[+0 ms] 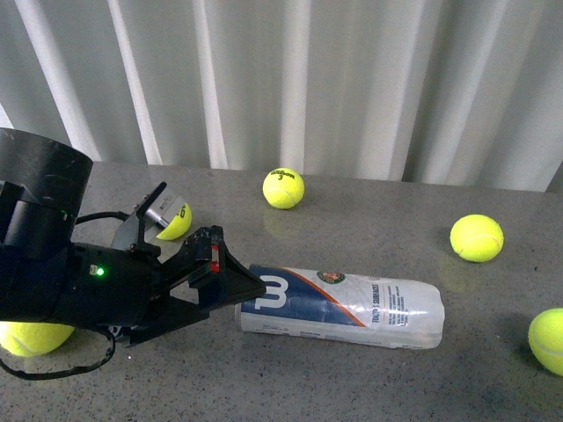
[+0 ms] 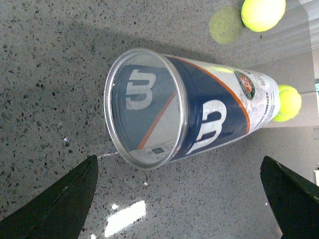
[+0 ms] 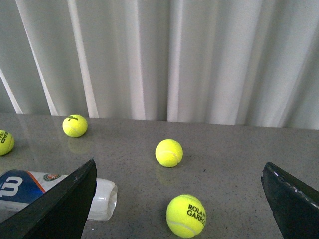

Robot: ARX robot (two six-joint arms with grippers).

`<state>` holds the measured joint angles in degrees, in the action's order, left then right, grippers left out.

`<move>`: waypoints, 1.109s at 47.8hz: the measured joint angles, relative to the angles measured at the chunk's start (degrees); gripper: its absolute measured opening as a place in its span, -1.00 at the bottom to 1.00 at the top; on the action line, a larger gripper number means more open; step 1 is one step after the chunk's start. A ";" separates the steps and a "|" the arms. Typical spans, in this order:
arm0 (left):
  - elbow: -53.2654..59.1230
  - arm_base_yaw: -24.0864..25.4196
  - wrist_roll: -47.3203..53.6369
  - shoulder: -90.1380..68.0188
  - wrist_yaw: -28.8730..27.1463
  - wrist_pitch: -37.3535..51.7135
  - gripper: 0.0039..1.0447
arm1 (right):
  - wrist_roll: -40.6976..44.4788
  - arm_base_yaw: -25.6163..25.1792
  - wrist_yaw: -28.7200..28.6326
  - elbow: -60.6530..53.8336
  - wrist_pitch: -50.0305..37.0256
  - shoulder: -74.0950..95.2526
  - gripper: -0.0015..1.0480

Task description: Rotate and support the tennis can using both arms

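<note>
Left end effector (image 1: 230, 280), fingers apart, lining up on open end of can (image 1: 352, 303) at lower centre; not gripping yet. Right end effector (image 3: 178, 172), also apart, hovering clear. Next move, likely: closing on rim.

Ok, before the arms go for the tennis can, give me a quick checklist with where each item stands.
1. Tennis can lying on its side on the table: ok.
2. Left tool open, facing the can's silver-rimmed end: ok.
3. Left tool touching the can: cannot tell.
4. Right tool open: ok.
5. Right tool lined up with the can: not ok, the can lies beyond one finger, not between them.
6. Tennis balls apart from the can: ok.
</note>
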<state>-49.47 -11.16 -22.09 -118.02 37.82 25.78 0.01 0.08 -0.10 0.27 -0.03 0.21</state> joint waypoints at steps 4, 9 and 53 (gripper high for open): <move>-1.33 -0.17 0.28 -0.94 0.15 -0.20 0.88 | 0.00 0.00 0.00 0.00 0.00 0.00 0.87; -3.10 -0.48 0.39 -2.27 0.22 -0.42 0.88 | 0.00 0.00 0.00 0.00 0.00 0.00 0.87; -11.54 -4.44 -12.11 -11.74 3.63 4.66 0.07 | 0.00 0.00 0.00 0.00 0.00 0.00 0.87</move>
<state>-61.01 -15.59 -34.20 -129.75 41.45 30.44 0.01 0.08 -0.10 0.27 -0.03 0.21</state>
